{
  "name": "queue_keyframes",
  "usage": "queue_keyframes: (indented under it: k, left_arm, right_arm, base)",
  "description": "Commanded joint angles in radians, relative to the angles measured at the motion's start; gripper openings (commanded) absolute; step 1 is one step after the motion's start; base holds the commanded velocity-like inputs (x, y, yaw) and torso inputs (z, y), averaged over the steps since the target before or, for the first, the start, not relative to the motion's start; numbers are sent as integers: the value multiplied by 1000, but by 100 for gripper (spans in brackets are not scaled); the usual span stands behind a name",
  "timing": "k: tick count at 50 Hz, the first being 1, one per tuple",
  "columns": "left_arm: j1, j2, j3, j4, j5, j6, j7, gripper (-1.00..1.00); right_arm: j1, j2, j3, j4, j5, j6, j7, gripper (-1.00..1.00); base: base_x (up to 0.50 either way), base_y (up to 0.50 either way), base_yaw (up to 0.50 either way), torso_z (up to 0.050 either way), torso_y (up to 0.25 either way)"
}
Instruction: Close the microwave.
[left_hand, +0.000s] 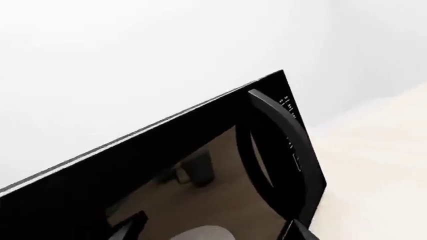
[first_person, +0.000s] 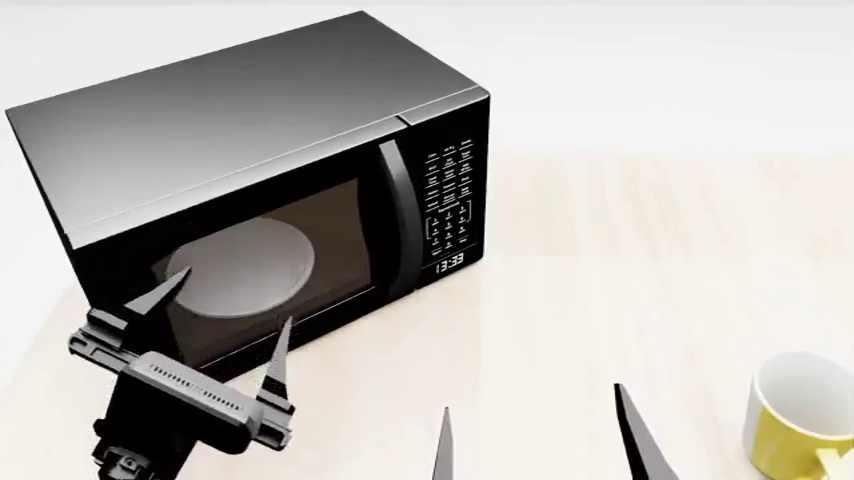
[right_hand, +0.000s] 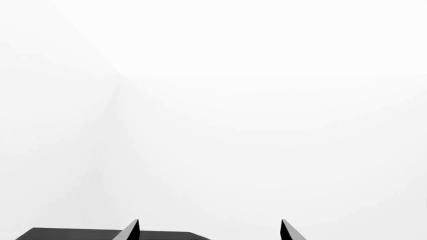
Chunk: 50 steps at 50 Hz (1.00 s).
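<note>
Risk first: my left end effector (first_person: 227, 310), fingers apart, hovers just before the microwave (first_person: 267, 170) door, which looks flush already; pushing harder could shove the microwave back across the desk (first_person: 641, 280). Right of the microwave, my right end effector (first_person: 534, 440) waits low, fingers apart, near the yellow mug (first_person: 801, 420).

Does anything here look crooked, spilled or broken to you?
Nothing stands out. The microwave sits flat on the table with its door flush against the front, apparently shut. The yellow mug stands upright, nothing spilled. The left gripper is open at the door glass.
</note>
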Motion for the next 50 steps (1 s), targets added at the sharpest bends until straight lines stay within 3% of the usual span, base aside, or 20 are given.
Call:
queue_keyframes:
  k: [1,5,19,30,38,50]
  left_arm:
    - [360,-81,-13,571,-45,-260,50,100]
    - [454,-112,-2,734,-70,-329,54,100]
    - [571,-173,-50,944,-71,-381,-24,100]
    - [585,-215,-168,1008,-93,-411,-120,100]
    - [667,-247,-231,1073,-108,-382,-170,100]
    - [690,-210,-255,1001,-117,-299,-214,100]
  right_arm:
    - [4,-6,10,-1,-1,6,-8,100]
    - [1,-5,9,-5,-3,6,-6,100]
    - [-2,-4,1,-2,-10,3,-4,100]
    - [-4,-4,-6,1,-6,8,-2,100]
    - [0,-3,-3,7,22,19,2,100]
    - [7,-11,-5,56,86,44,3,100]
  base:
    - [0,0,0,0,0]
    - [0,0,0,0,0]
    - [0,0,0,0,0]
    - [0,0,0,0,0]
    - [0,0,0,0,0]
    - [0,0,0,0,0]
